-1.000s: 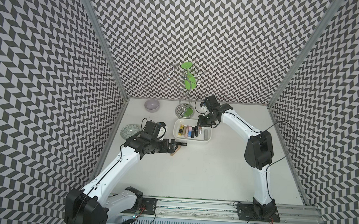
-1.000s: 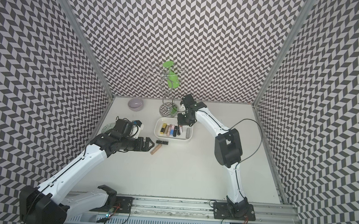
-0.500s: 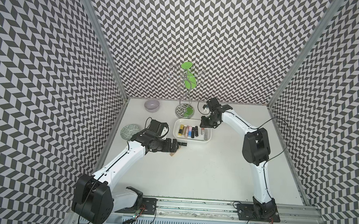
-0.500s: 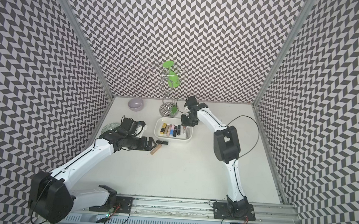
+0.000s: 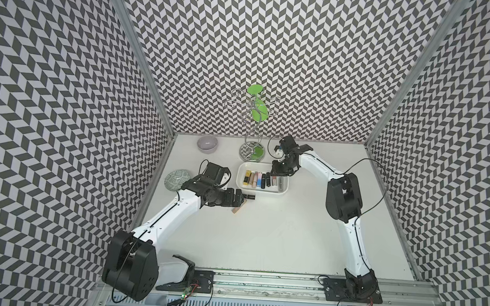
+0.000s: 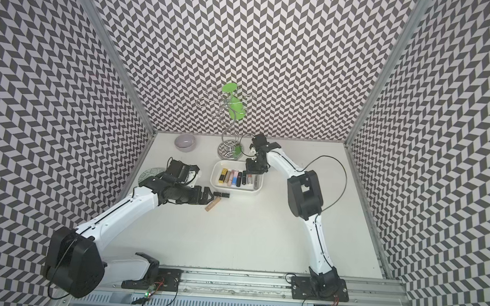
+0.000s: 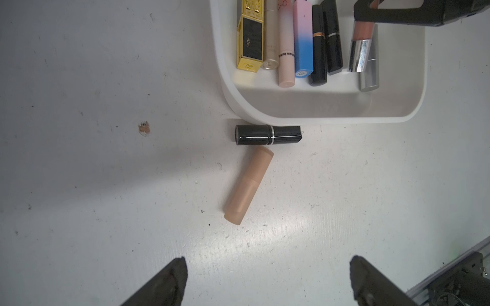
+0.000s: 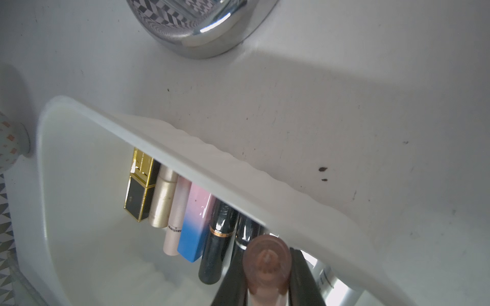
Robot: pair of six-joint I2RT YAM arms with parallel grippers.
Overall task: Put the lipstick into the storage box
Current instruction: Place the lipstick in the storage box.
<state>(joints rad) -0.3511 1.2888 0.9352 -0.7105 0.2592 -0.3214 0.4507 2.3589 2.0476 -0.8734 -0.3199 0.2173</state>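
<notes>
- Our right end effector (image 8: pixel 267 291) is pinching a brown lipstick (image 8: pixel 266 261) with a silver cap. It grips the brown end, so the silver end hangs down inside the storage box (image 7: pixel 318 119).
- The lipstick hangs over the box's free end, just beside the black tubes that finish the row of lipsticks (image 7: pixel 286 39). A silver tube (image 7: pixel 370 75) lies close under it, and we cannot tell whether the two touch.
- We judge this to be the placing step. To do it well we should lower until the cap rests on the box floor and keep the tube parallel to the row.
- We should then part the fingers only a little and lift straight up, so the neighbouring tubes are not dragged.
- The box wall is low, so a tilted release could roll the tube onto the row.
- Our left end effector (image 7: pixel 267 267) is spread wide and holds nothing. It hovers over the desk (image 7: pixel 106 185), short of a beige lipstick (image 7: pixel 249 185).
- A black lipstick (image 7: pixel 267 135) lies against the box's outer wall, with the beige one's end just at its side. Both are outside the box.
</notes>
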